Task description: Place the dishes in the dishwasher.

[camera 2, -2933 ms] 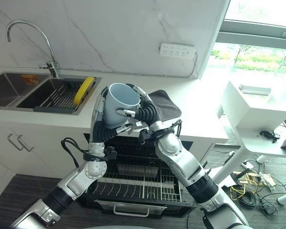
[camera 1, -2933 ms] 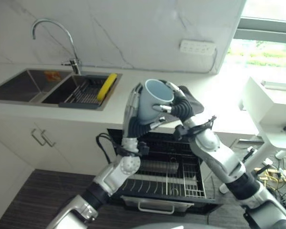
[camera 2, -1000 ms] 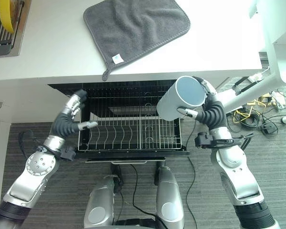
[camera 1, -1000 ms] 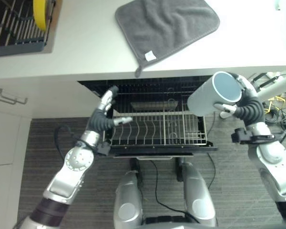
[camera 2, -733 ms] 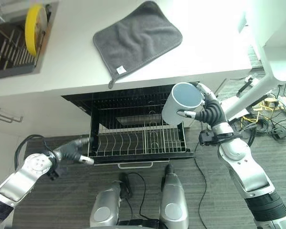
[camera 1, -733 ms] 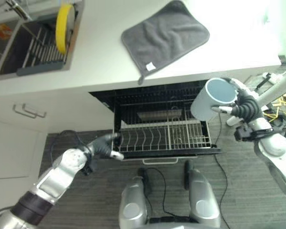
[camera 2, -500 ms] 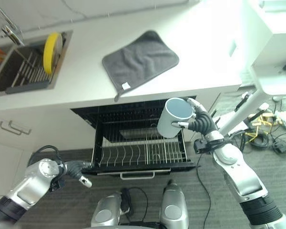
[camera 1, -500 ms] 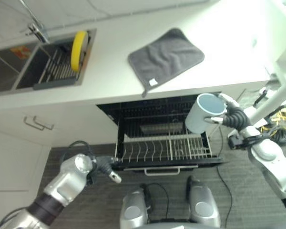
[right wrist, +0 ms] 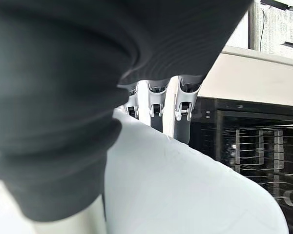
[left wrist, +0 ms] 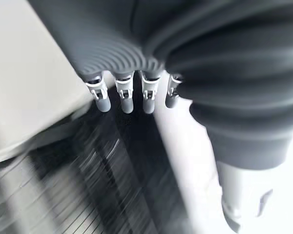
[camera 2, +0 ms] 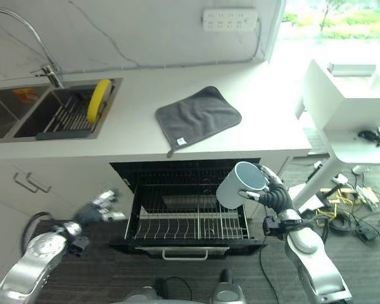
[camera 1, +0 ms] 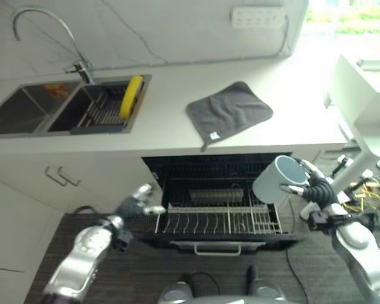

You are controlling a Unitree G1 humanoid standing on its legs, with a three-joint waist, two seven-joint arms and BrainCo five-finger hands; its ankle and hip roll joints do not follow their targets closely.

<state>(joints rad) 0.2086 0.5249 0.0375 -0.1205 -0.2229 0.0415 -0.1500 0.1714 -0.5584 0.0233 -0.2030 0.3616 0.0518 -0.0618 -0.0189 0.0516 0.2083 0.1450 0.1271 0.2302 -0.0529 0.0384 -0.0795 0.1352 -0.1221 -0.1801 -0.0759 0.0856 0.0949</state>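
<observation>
Cup held over the open dishwasher rack

The right hand [camera 2: 273,193] has its fingers curled round the pale blue cup [camera 2: 239,184], holding it tilted above the right end of the rack [camera 2: 189,225]. The left hand [camera 1: 141,201] hangs left of the rack, fingers straight, holding nothing. The cup is probably stiff, glazed and breakable, so a wrap round its wall seems safest, and it should be set down gently.
</observation>
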